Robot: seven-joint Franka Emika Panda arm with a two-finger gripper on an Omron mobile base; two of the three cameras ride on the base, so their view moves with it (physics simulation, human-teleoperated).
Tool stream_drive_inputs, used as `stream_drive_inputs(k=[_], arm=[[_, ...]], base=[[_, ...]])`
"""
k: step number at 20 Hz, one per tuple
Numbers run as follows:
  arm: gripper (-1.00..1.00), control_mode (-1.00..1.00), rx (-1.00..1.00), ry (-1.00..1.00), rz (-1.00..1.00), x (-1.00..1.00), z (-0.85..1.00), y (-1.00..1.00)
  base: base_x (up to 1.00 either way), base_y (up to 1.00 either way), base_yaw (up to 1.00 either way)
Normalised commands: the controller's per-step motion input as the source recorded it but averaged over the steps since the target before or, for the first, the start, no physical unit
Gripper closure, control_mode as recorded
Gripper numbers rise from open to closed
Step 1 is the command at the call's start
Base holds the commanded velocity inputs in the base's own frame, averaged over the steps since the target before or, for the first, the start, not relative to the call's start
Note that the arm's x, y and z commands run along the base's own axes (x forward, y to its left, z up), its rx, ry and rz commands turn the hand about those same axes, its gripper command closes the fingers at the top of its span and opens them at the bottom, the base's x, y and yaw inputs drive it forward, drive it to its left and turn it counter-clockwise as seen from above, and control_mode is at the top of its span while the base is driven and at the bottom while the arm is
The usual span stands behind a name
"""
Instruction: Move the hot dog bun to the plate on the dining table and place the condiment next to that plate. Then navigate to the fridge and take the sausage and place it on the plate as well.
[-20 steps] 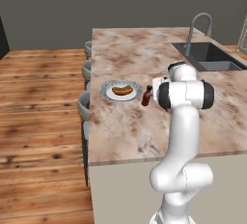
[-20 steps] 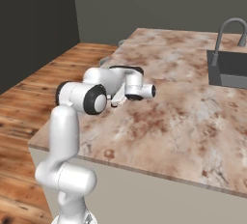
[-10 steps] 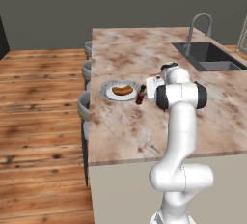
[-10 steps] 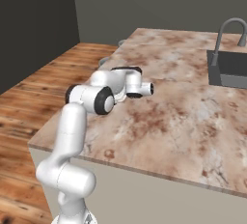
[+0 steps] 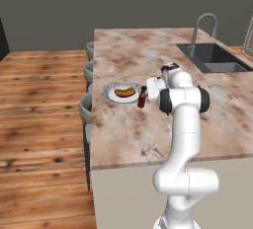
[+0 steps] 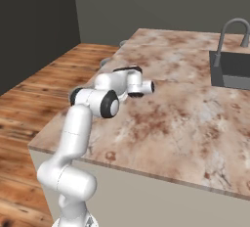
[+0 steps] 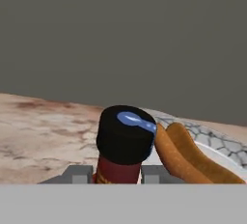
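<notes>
Fingers (image 7: 79,174) closed around upright sauce bottle (image 5: 142,96) on the table (image 5: 133,134), just right of plate (image 5: 111,90) holding bun (image 5: 125,93).

Arm bent forward over its elbow; gripper (image 7: 117,175) level, fingers seemingly parted, though mostly hidden.

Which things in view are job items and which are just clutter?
Job: orange-tan oblong bun; round pale grey plate under it; slim dark red-brown sauce bottle between the jaws; pink-brown marbled island top.
Bystanders: dark inset sink; arched steel faucet; grey stools.
</notes>
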Motion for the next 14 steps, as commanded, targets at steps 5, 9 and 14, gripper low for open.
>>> stream_drive_inputs(k=[5, 9, 14], arm=[[-1.00, -1.00, -0.08, 0.00, 0.00, -0.20, -0.24, 0.12], [-1.00, -1.00, -0.06, 0.00, 0.00, -0.43, -0.01, -0.03], [-1.00, -1.00, -0.07, 0.00, -0.05, -0.14, 0.28, -0.02]], base=[[0.00, 0.00, 0.00], [0.00, 0.00, 0.00], [0.00, 0.00, 0.00]])
